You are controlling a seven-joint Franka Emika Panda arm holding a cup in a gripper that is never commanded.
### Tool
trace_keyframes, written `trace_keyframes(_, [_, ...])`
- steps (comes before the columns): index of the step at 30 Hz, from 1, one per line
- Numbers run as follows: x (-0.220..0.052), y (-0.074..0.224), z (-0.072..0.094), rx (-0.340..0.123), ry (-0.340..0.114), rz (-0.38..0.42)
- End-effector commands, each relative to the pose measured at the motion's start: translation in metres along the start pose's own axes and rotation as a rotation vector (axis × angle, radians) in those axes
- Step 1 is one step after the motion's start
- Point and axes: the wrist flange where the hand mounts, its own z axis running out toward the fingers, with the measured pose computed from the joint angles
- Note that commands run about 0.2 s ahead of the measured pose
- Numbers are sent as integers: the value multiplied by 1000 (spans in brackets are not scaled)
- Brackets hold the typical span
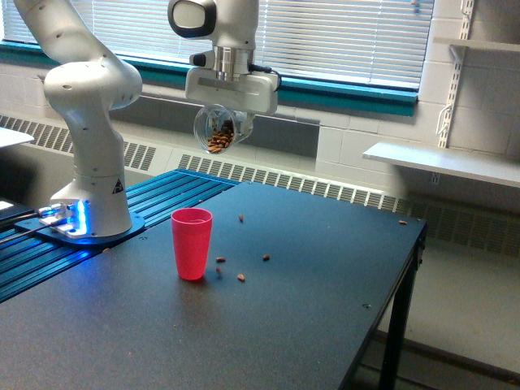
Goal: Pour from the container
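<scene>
The container (218, 130), a small clear round jar with brown nut-like pieces inside, hangs tipped on its side high above the black table (284, 325). My gripper (223, 114) is shut on it, just under the white hand. A red plastic cup (192, 243) stands upright on the table, below the jar and slightly toward the exterior view's left. Several brown pieces lie on the table beside the cup, such as one piece (240, 277) and another (266, 258), all outside it.
The arm's white base (89, 162) stands on a blue ribbed plate (154, 199) at the exterior view's left. The table's edge (398, 276) drops off at the exterior view's right. A white shelf (443, 162) is mounted on the wall beyond.
</scene>
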Motion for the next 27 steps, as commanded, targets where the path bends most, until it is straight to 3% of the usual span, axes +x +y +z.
trace_keyframes(1, [4,-9,-2,0,2,131])
trace_keyframes(8, [11,-21,0,0,0,217])
trace_keyframes(27, [25,-49,5,-13,4,222])
